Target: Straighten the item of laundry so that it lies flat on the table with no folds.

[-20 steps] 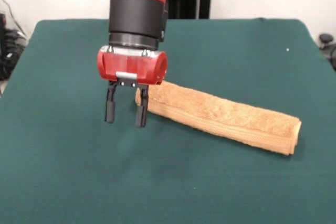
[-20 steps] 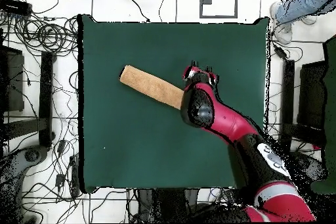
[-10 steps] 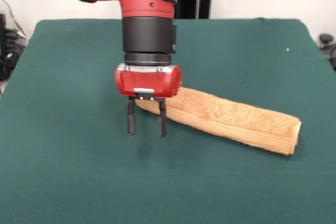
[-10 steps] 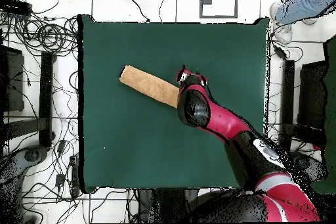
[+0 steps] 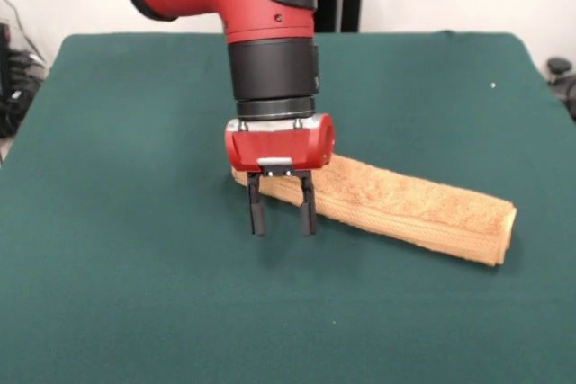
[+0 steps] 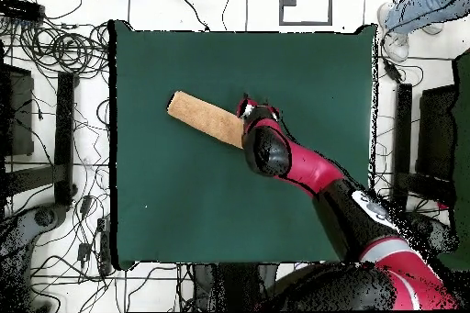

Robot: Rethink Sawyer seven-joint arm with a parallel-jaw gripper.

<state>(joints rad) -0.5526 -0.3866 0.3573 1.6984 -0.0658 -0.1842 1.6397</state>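
The item of laundry (image 5: 405,207) is an orange-tan towel folded into a long narrow strip, lying slanted on the green table (image 5: 117,294). In the overhead view the towel (image 6: 204,117) runs from upper left to lower right. My gripper (image 5: 283,225) hangs open just above the table in front of the towel's left end in the front view, its two black fingers both on the near side of that end. From above, the red wrist (image 6: 260,124) covers the towel's right end, and the fingertips just show past the wrist.
Cables (image 6: 55,48) litter the floor around the table. A person's leg and shoe (image 6: 404,16) show at the top right of the overhead view, off the table.
My gripper has moved right in the front view and come lower, from beside the towel's left end to in front of it. It stayed open. The towel has not moved.
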